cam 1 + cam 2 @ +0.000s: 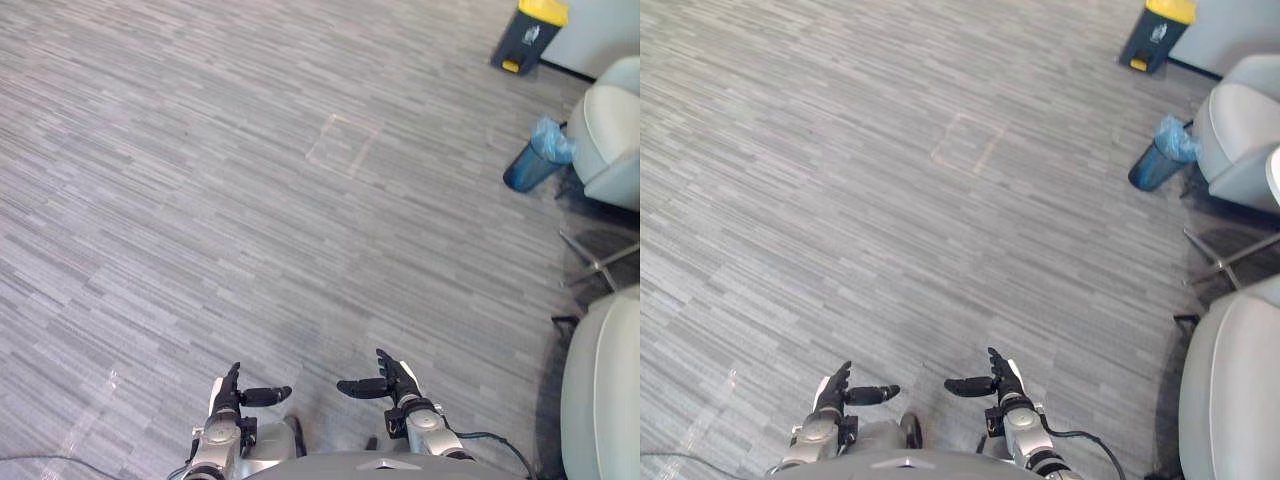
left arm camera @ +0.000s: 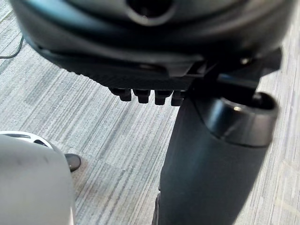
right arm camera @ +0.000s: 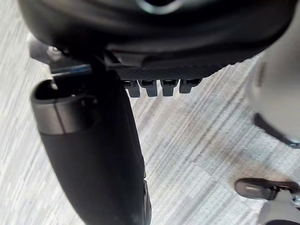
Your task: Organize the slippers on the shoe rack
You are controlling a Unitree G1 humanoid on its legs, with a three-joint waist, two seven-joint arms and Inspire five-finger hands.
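Note:
My left hand (image 1: pixel 232 392) hangs low in front of me over grey striped carpet, fingers straight and thumb pointing inward, holding nothing. My right hand (image 1: pixel 396 383) mirrors it a little to the right, also open and empty. In the left wrist view the left hand's fingers (image 2: pixel 150 96) stick out straight past the thumb (image 2: pixel 215 159). The right wrist view has the right hand's fingers (image 3: pixel 159 87) straight as well, beside the thumb (image 3: pixel 93 154). Only bare carpet lies beneath both hands.
A blue bin with a plastic liner (image 1: pixel 537 158) stands at the right, beside pale grey chairs (image 1: pixel 612 130) and a chair's metal legs (image 1: pixel 595 262). A dark bin with a yellow lid (image 1: pixel 530 35) is at the far right. Another pale chair (image 1: pixel 600 390) stands near right.

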